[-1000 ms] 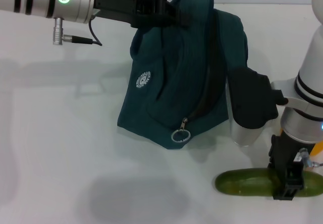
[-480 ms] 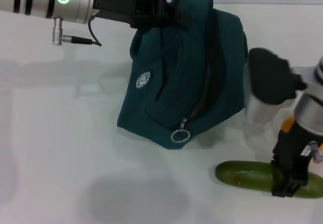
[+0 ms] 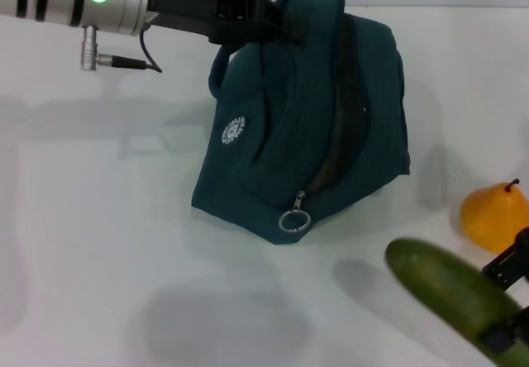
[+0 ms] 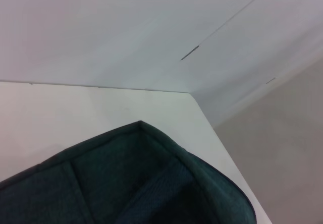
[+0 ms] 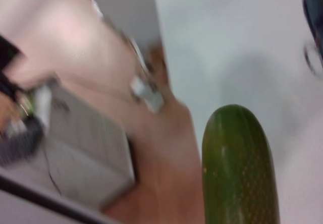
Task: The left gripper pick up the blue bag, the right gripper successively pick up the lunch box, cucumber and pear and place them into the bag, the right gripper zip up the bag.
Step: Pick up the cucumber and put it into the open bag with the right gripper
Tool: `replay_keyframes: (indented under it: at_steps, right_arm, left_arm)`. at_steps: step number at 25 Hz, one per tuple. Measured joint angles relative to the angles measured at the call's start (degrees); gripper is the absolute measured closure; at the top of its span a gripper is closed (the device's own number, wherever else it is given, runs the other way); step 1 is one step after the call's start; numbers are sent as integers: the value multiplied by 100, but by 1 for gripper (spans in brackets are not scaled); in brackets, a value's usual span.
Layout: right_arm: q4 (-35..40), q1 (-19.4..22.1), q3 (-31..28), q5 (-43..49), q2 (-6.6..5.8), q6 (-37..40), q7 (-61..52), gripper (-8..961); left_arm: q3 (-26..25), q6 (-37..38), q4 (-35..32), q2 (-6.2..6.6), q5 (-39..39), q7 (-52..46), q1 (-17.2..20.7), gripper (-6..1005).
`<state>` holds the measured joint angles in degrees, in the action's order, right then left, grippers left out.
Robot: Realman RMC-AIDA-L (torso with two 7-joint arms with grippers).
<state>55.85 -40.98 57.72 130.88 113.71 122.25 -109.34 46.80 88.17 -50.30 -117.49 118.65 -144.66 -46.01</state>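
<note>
Fingers of the left gripper (image 3: 263, 16) are clamped on the top edge of the blue bag (image 3: 306, 119), holding it upright at the far side of the white worktop (image 3: 99, 243), the silver arm with its green light reaching in from the robot's left. The bag's base rests on the worktop, its dark zip line runs down the front toward a metal ring pull (image 3: 293, 221) hanging near the lower edge, and a small round white logo (image 3: 234, 130) marks the side facing the left. At the near right corner, the right gripper (image 3: 514, 301) has its fingers closed on the cucumber (image 3: 455, 297), which is lifted clear of the worktop and tilted, its rounded free end pointing up and toward the bag; only small black parts of the claw show at the frame's edge. The pear (image 3: 493, 216) sits on the worktop just behind the cucumber, well to the right of the bag, its short dark stem up. From the left wrist camera, the bag's teal fabric rim (image 4: 141, 128) rises against the white worktop and a pale wall. The right wrist camera shows the cucumber's (image 5: 239, 166) dark green end close up, the background behind it blurred.
</note>
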Motion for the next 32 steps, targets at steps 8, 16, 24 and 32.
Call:
replay_keyframes:
  at_steps: [8, 16, 24, 32]
  right_arm:
    - [-1305, 586, -818, -1578, -754, 3, 1370, 416]
    - [-1500, 861, -2219, -2034, -326, -86, 2570, 416]
    - [-2281, 1246, -2554, -3878, 181, -729, 4465, 416]
    - [-3344, 1290, -2561, -4405, 197, -1130, 6083, 415]
  left_arm:
    - [31, 28, -21, 39, 0, -86, -92, 933]
    - [17, 119, -37, 48, -12, -210, -107, 933]
    - [35, 502, -42, 51, -497, -388, -67, 933]
    - [15, 508, -6, 50, -513, -405, 8, 933]
